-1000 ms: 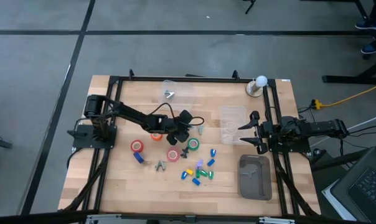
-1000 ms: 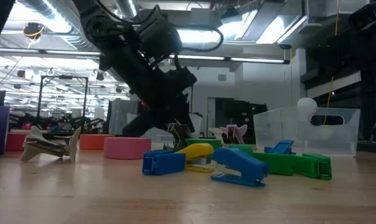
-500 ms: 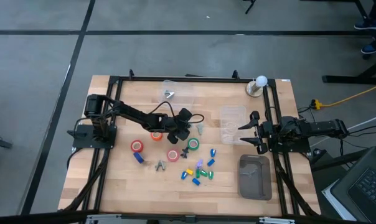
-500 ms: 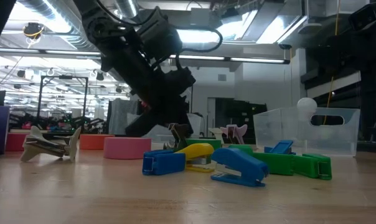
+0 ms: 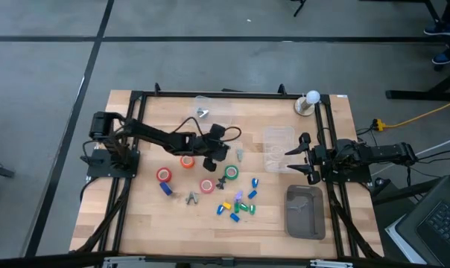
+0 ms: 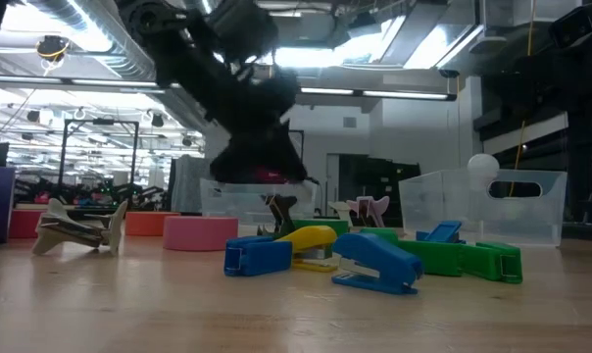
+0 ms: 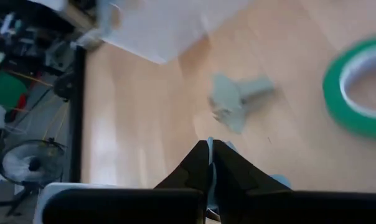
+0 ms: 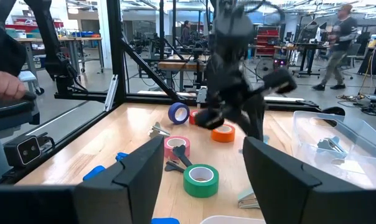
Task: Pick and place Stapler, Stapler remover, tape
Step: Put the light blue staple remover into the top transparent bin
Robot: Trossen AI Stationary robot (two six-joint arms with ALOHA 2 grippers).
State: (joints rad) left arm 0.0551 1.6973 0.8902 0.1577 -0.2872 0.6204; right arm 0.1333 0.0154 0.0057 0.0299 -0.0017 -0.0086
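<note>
My left gripper (image 5: 220, 151) hangs above the table's middle, shut on a small pale blue piece (image 7: 210, 149). A pale stapler remover (image 5: 240, 155) lies just ahead of it and the green tape roll (image 5: 232, 173) is beside it. On the wood lie the orange roll (image 5: 187, 161), two red rolls (image 5: 164, 175) (image 5: 207, 185), a dark remover (image 5: 222, 183) and a grey one (image 5: 191, 197). Small blue, yellow and green staplers (image 5: 236, 205) lie clustered toward the near edge. My right gripper (image 5: 295, 158) waits open at the right side. My left gripper pinches the pale blue piece (image 7: 210, 149) between its two shut fingers (image 7: 194, 165), which slant down toward the table's right. The fingers hide most of the piece, and I cannot tell what it is. A bit of it (image 7: 279, 182) shows under one finger, clear of the table.
A clear bin (image 5: 207, 109) at the far edge holds a metal remover, and a second clear bin (image 5: 279, 147) stands by my right gripper. A grey tray (image 5: 305, 212) lies near right, a white ball on a stand (image 5: 311, 99) far right. A blue roll (image 8: 178, 112) lies near left.
My left gripper has risen from just above the table. The rolls, removers and staplers on the table lie where they were.
</note>
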